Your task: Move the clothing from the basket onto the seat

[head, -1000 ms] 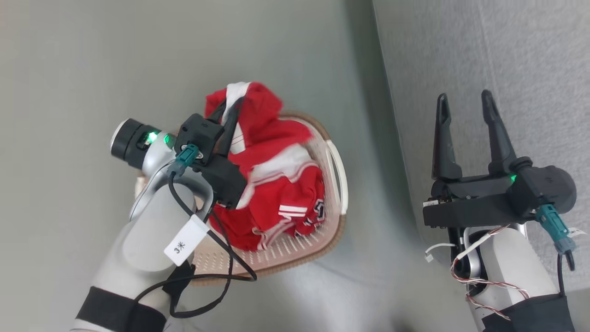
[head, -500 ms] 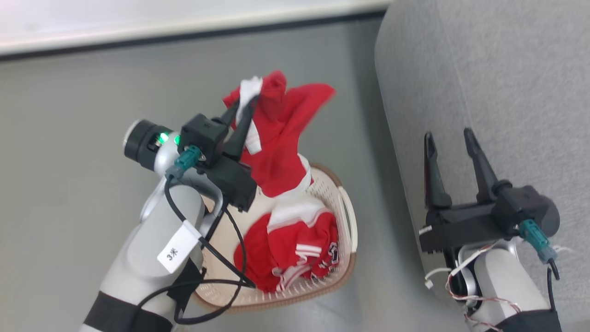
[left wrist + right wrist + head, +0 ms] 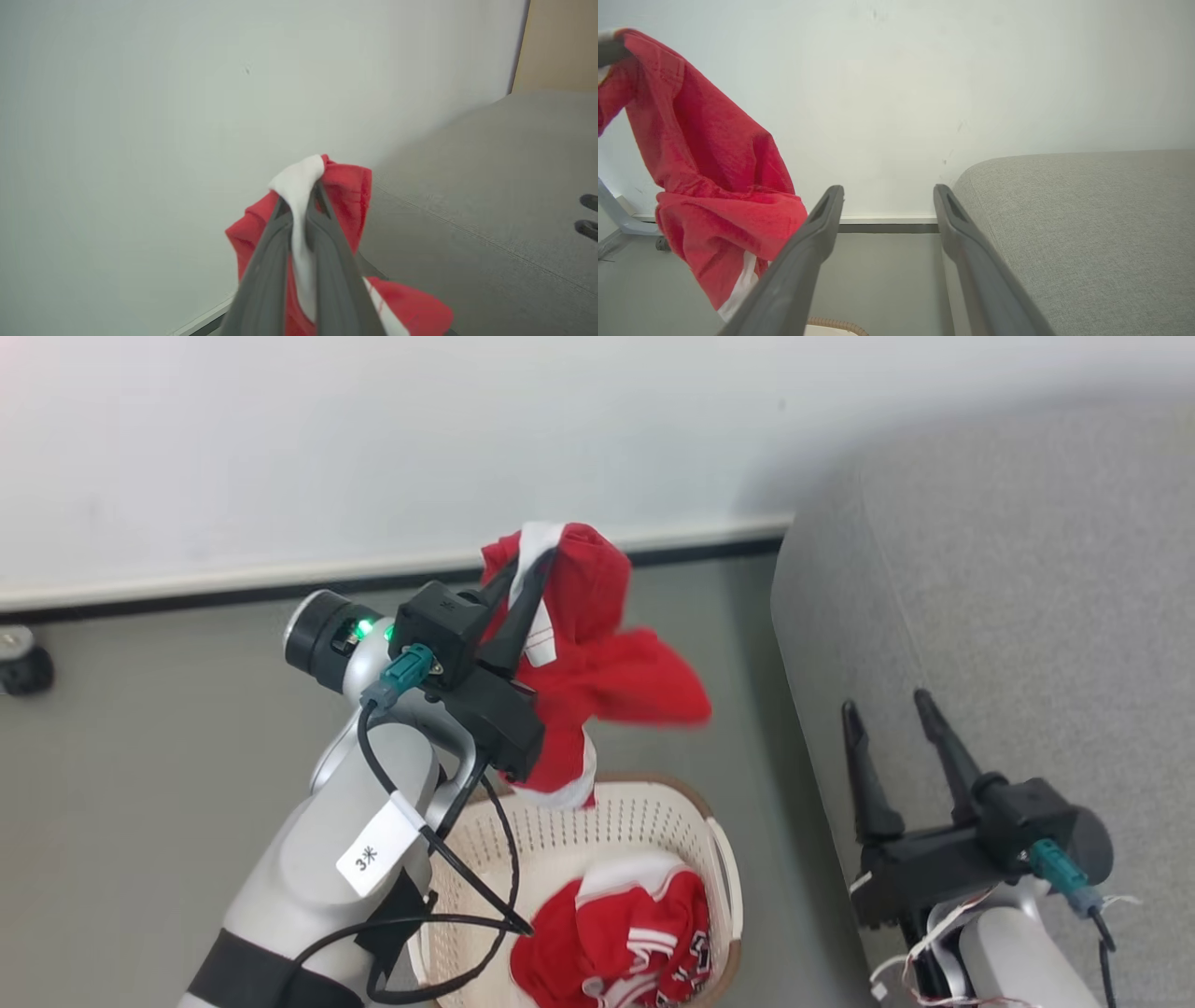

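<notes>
The left tool (image 3: pixel 532 558), clenched on a red garment (image 3: pixel 607 667), has just lifted it clear of the basket (image 3: pixel 653 795) (more lies inside), with the seat (image 3: pixel 1027 616) at three o'clock and the right tool (image 3: pixel 885 702) released.

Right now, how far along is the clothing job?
Done: nothing on the visible seat yet. In hand: left gripper holds one red garment above the basket. Left: lay it on the seat, then move the clothing in the basket. Right gripper open.

Left gripper (image 3: pixel 301 199) tight on red-and-white clothing (image 3: pixel 349 196), pale wall (image 3: pixel 140 116) behind, grey seat (image 3: pixel 490 186) at right.
</notes>
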